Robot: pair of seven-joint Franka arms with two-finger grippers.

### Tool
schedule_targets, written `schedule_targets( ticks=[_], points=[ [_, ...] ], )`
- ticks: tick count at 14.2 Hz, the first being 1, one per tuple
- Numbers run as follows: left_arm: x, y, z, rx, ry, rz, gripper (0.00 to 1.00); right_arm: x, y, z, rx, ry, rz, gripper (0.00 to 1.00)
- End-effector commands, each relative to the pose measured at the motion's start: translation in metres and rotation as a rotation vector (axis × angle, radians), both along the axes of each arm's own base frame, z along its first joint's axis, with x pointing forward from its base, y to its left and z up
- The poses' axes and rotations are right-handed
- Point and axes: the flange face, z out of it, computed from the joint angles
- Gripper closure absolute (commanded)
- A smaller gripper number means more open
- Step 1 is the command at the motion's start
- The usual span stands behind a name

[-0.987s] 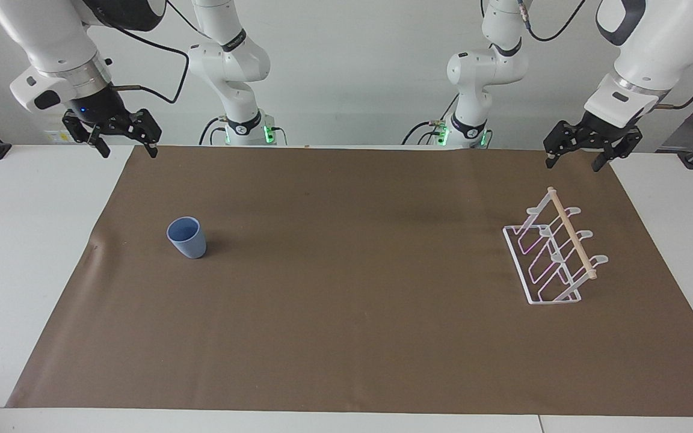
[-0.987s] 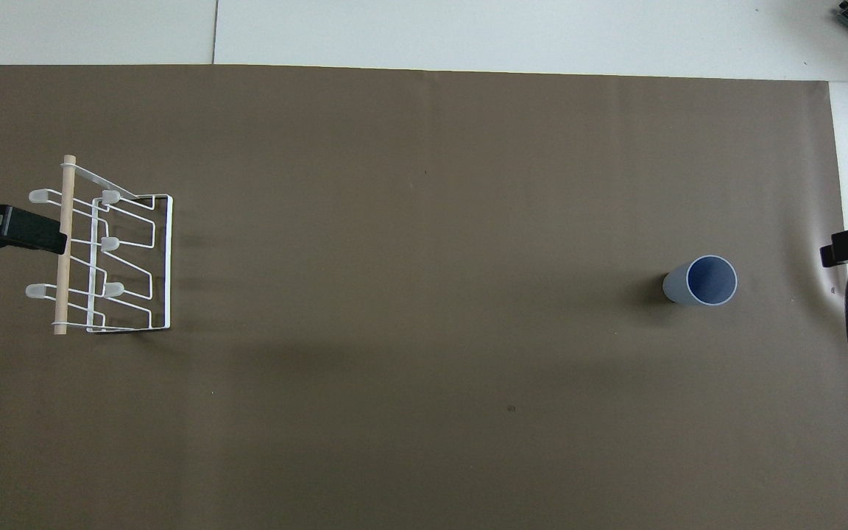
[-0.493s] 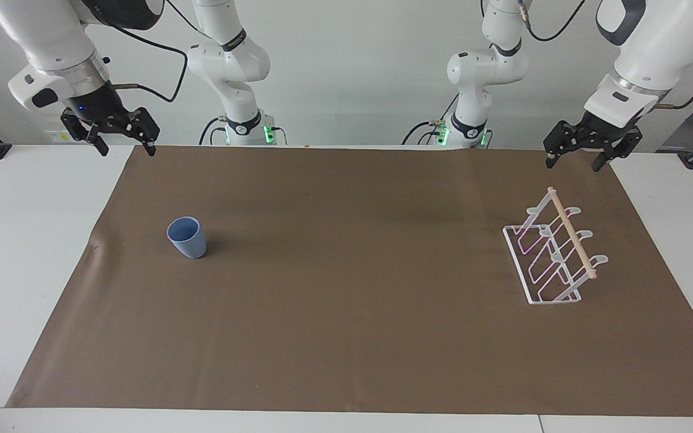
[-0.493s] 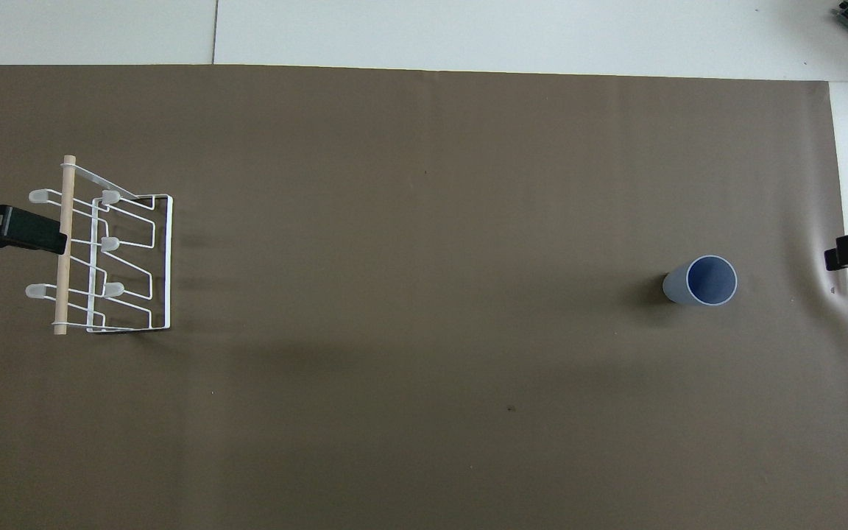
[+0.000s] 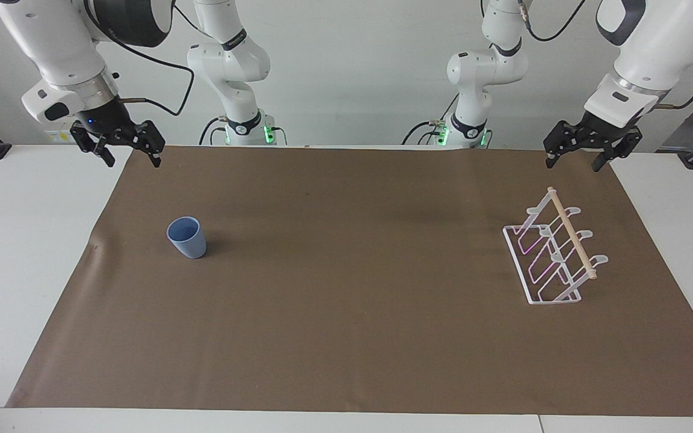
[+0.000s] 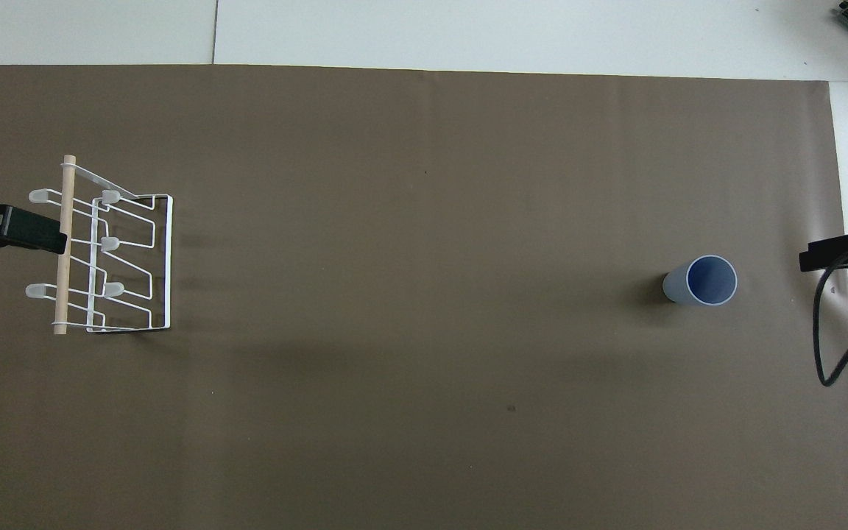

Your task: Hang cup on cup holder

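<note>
Facing view: we see the cup point(image 5: 187, 237) upright on the brown mat point(image 5: 346, 337), mouth up, toward the right arm's end of the worktop point(image 5: 21, 252). Nothing touches it. The holder point(image 5: 554, 249) stands on the mat toward the left arm's end, well apart from the cup, with its wooden dowel point(image 5: 572, 231) along the top and its prongs bare. Our right gripper point(image 5: 133, 159) is up in the air over the mat's short edge at the right arm's end, fingers spread, holding nothing, well clear of the cup. Our left gripper point(image 5: 572, 163) hangs high above the holder, about midway along its dowel; fingers spread, holding nothing, not touching the holder.

Overhead view: the cup point(image 6: 702, 281) shows its round open mouth and sits on the mat point(image 6: 424, 331) near the right arm's end. Only a dark tip of the right gripper point(image 6: 825, 255) comes in at the frame edge, beside the cup with a gap between them; a black cable point(image 6: 836, 346) loops under it. The holder point(image 6: 104, 246) lies toward the left arm's end, dowel point(image 6: 65, 243) on the side toward the mat's edge. The left gripper point(image 6: 15, 228) overlaps the dowel in this view; we cannot judge contact from here, and the facing view shows it raised.
</note>
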Motion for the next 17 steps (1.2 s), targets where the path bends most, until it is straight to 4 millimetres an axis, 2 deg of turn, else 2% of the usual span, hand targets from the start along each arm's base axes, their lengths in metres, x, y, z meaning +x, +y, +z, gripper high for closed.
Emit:
schedule_targets(
  ticks=[1,9,14,17],
  points=[
    [-0.005,0.002,0.003,0.013,0.003,0.011,0.00,-0.021,0.010,-0.025,0.016,-0.040,-0.006,0.00],
    [-0.005,0.002,0.003,0.013,0.003,0.011,0.00,-0.015,0.013,-0.087,0.009,-0.081,0.012,0.00],
    [-0.005,0.002,0.003,0.013,0.003,0.011,0.00,-0.002,0.019,-0.118,0.006,-0.094,0.025,0.00],
    [-0.005,0.003,0.002,0.013,0.005,0.012,0.00,0.010,0.019,-0.154,0.008,-0.056,0.025,0.00]
  ],
)
